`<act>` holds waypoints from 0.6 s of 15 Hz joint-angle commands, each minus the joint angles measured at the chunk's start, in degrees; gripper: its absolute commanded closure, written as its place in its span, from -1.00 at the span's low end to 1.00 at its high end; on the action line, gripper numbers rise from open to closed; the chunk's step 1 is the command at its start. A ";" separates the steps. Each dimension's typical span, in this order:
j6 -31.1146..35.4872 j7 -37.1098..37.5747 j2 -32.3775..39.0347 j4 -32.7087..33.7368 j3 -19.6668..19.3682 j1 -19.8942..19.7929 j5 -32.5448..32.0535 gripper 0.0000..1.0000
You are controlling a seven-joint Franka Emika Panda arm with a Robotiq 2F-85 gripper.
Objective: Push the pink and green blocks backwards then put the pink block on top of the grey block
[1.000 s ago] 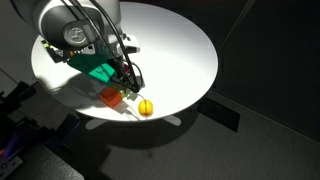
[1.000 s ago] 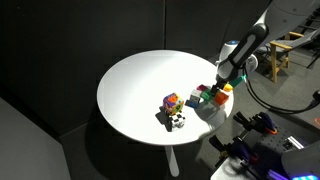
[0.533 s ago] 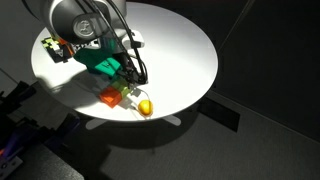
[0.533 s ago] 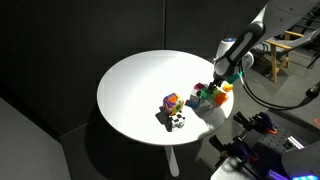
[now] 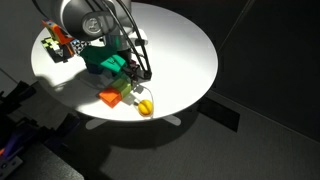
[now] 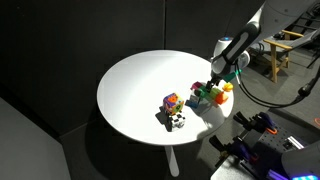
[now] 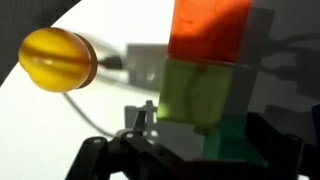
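In the wrist view my gripper (image 7: 200, 140) is low over the table, its dark fingers apart on either side of the green block (image 7: 236, 138). A lime-green cube (image 7: 200, 90) touches that block, with an orange cube (image 7: 210, 30) beyond. In an exterior view the gripper (image 5: 137, 73) stands beside the green block (image 5: 104, 63). In an exterior view the gripper (image 6: 214, 80) is over a tight cluster of cubes, with the green block (image 6: 215, 98) and a small spot of the pink block (image 6: 197, 90) at its left. I cannot make out the grey block.
A yellow ball (image 7: 58, 60) lies near the edge of the round white table (image 5: 185, 50), also seen in an exterior view (image 5: 145, 105) by the orange cube (image 5: 108, 97). A multicoloured toy cluster (image 6: 172, 104) sits mid-table. The table edge is close to the cubes.
The gripper has moved inward from the table's edge, and the green block has stayed where it was. The orange cube and the yellow ball stayed in place.
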 commanded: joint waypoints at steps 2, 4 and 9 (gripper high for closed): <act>-2.53 0.36 1.14 3.00 0.63 -0.31 1.51 -1.00; -2.59 0.22 0.84 2.86 0.65 -0.21 1.45 -1.00; -2.85 0.17 -0.56 1.58 1.11 -0.03 1.48 -1.00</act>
